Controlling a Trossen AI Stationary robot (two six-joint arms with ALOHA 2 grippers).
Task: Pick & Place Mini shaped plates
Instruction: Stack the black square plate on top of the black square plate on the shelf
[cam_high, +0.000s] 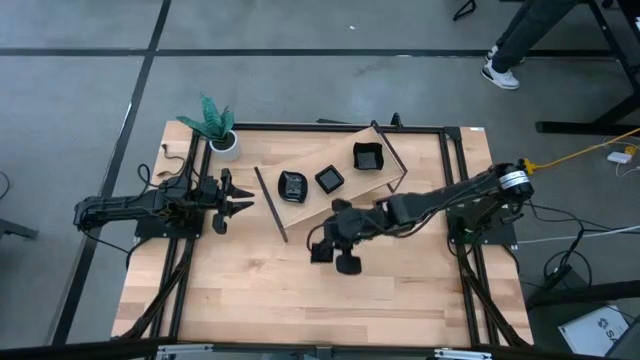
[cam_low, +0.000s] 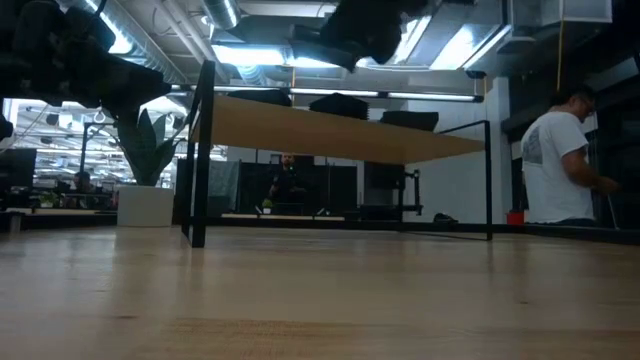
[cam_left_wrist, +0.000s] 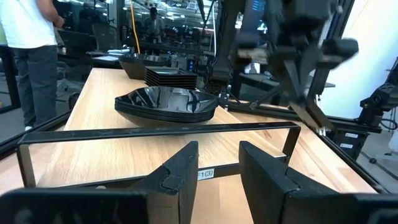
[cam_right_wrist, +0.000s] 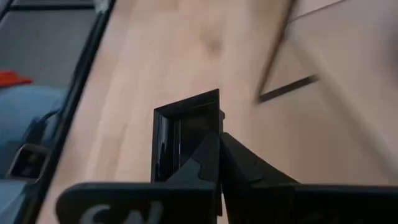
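Three stacks of black mini shaped plates stand on a raised wooden shelf (cam_high: 300, 160) at the far middle: a leaf-like stack (cam_high: 292, 186), a square stack (cam_high: 329, 179) and another square stack (cam_high: 367, 157). My right gripper (cam_high: 335, 255) hovers over the table in front of the shelf, shut on one square black plate (cam_right_wrist: 183, 140). My left gripper (cam_high: 235, 200) waits at the left, level and open (cam_left_wrist: 217, 174), facing the leaf-like stack (cam_left_wrist: 166, 102). My right gripper pinches the square plate's rim (cam_right_wrist: 211, 121) between its two shut fingers, at one side of the plate. The fingers slant downward. The plate stands on edge ahead of the fingertips, lifted clear of the table.
A white pot with a green plant (cam_high: 222, 135) stands at the far left corner. The shelf's black frame legs (cam_low: 198, 160) rise from the table. People stand beyond the table (cam_low: 560, 160). Bare wood lies across the table's near half (cam_high: 300, 300).
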